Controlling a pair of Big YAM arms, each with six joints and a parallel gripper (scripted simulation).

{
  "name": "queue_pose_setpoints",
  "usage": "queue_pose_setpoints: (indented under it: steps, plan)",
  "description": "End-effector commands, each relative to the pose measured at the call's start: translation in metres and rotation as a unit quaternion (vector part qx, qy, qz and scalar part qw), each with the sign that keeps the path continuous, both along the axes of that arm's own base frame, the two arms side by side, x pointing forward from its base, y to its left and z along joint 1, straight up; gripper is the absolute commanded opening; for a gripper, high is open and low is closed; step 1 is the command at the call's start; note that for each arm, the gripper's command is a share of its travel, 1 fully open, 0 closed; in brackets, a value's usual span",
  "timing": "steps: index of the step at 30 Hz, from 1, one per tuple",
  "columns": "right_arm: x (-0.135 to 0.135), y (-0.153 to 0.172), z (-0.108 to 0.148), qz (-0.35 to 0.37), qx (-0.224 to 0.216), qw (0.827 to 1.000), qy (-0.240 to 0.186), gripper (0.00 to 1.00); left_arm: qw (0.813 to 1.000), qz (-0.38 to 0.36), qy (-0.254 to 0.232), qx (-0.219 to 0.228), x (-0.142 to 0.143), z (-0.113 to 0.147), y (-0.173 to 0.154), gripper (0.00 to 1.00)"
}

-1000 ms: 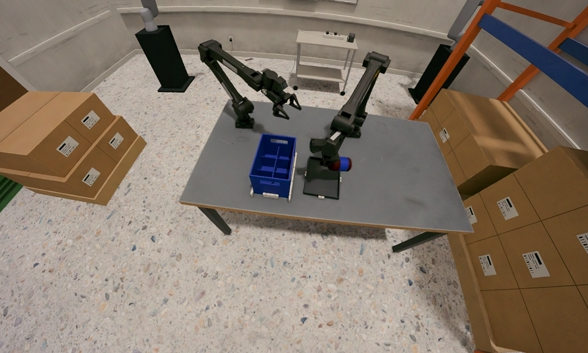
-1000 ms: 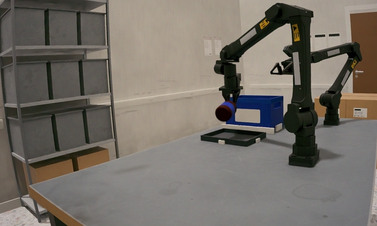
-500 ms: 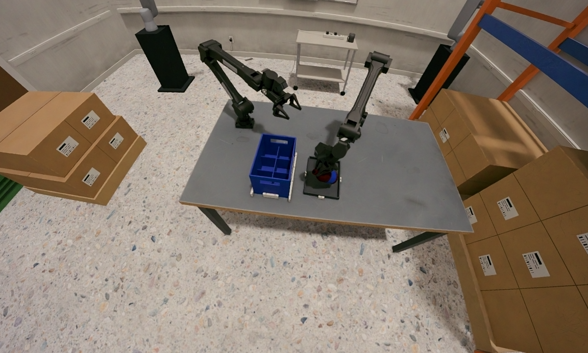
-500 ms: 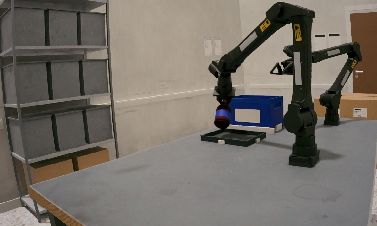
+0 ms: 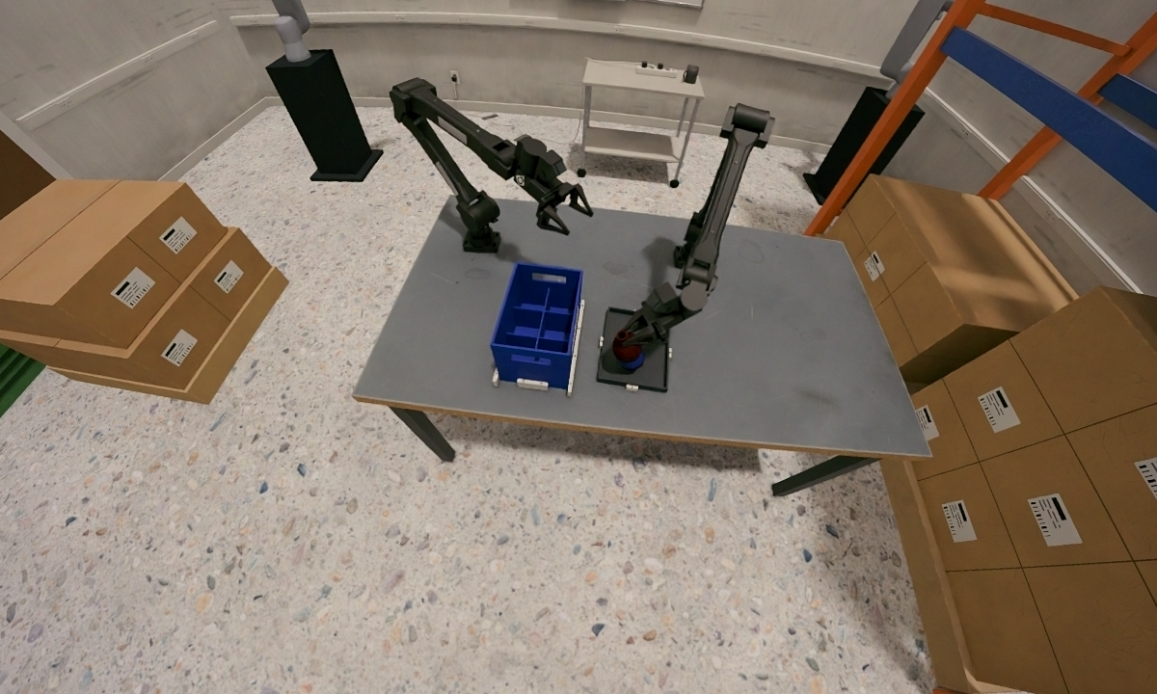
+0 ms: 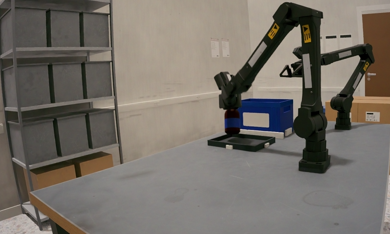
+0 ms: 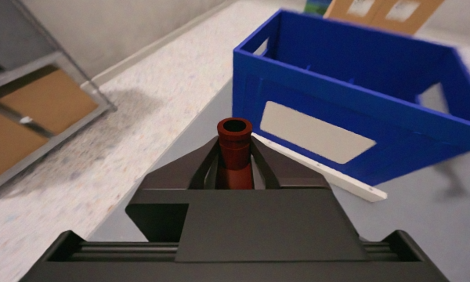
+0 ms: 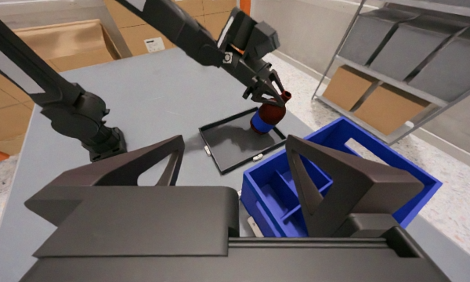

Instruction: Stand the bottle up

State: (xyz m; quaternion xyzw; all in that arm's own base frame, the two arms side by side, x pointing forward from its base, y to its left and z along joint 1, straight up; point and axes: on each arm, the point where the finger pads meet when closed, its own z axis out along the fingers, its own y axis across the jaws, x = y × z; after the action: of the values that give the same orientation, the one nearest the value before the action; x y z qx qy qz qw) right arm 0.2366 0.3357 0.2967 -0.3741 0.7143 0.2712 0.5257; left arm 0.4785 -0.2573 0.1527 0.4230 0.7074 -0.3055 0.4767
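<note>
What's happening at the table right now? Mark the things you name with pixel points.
The left arm's pincer (image 5: 628, 333) (image 7: 235, 142) (image 8: 283, 99) is shut on the neck of the dark red bottle (image 5: 627, 347) (image 6: 232, 122) (image 7: 235, 154) (image 8: 269, 114), holding it roughly upright, base down, at the tray (image 5: 668, 371) (image 6: 255, 147) (image 8: 221, 171). Whether the base touches the tray isn't clear. The bottle hasn't been released. The right arm's pincer (image 5: 570, 215) (image 6: 289, 71) (image 8: 235, 139) is open and holds nothing. The blue crate (image 5: 537, 326) (image 6: 288, 117) (image 7: 317, 90) (image 8: 254, 200) stands level beside the tray.

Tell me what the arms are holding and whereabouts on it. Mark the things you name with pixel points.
The left jaws grip the red bottle (image 5: 626, 347) (image 6: 232, 122) (image 7: 235, 157) (image 8: 269, 114) by its neck; the right jaws hold nothing.
</note>
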Motion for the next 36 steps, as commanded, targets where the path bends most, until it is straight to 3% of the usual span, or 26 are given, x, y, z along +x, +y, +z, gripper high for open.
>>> queue_pose_setpoints:
  steps: [1, 10, 16, 21, 24, 34, 36]
  plan:
    - [0.002, 0.001, 0.011, -0.003, 0.015, 1.000, -0.007, 1.00, 0.996, 0.018, -0.026, -0.079, 0.006, 0.021, 0.012, 0.20]
    - [0.002, 0.001, 0.011, -0.003, 0.015, 1.000, -0.007, 1.00, 0.984, -0.050, -0.054, -0.160, -0.051, 0.019, 0.041, 0.20]
    - [0.002, 0.001, 0.011, -0.003, 0.015, 1.000, -0.007, 1.00, 0.980, -0.070, -0.080, -0.165, -0.059, 0.024, 0.048, 0.20]
    - [0.002, 0.001, 0.011, -0.003, 0.015, 1.000, -0.007, 1.00, 0.983, -0.073, -0.068, -0.151, -0.086, -0.010, 0.062, 0.20]
    - [0.002, 0.001, 0.011, -0.003, 0.015, 1.000, -0.007, 1.00, 0.982, -0.074, -0.081, -0.155, -0.077, 0.005, 0.061, 0.20]
    - [0.002, 0.001, 0.011, -0.003, 0.015, 1.000, -0.007, 1.00, 0.981, -0.079, -0.080, -0.155, -0.080, 0.005, 0.057, 0.20]
    - [0.002, 0.001, 0.011, -0.003, 0.015, 1.000, -0.007, 1.00, 0.980, -0.081, -0.090, -0.156, -0.070, 0.023, 0.055, 0.20]
